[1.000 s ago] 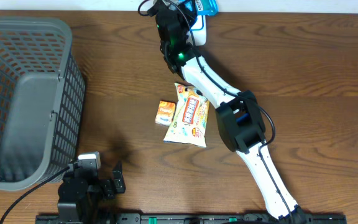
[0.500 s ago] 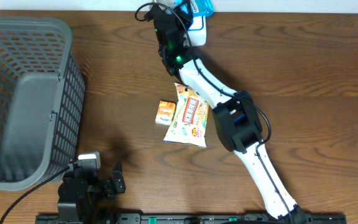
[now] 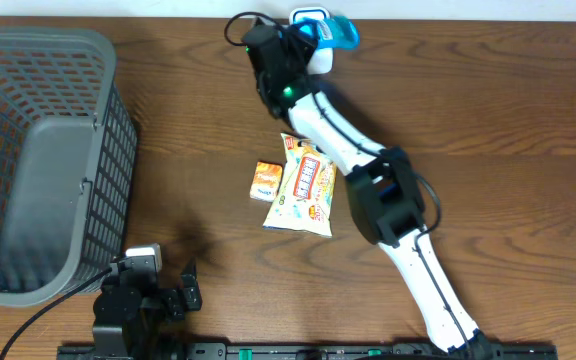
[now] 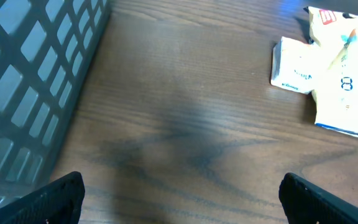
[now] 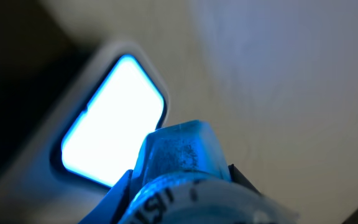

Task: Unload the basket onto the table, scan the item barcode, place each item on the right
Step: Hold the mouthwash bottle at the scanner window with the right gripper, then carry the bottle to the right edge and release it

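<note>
Now the right claw [image 3: 311,40] is clamped on the blue packet [image 5: 179,155] at the far edge of the desk [image 3: 488,120], the packet's sealed end sticking out of the claw toward the glowing scanner window [image 5: 114,121], which lies just beyond it, up and left in the wrist view. The left claw [image 4: 179,198] sits wide apart near the basket [image 3: 38,150], well away; the wrapper looks glossy, crinkled, no barcode visible.

Scanner window [image 5: 112,121] is blowing out blue-white in the blurry right wrist view; soft shadows are smudging the table [image 4: 166,137].
</note>
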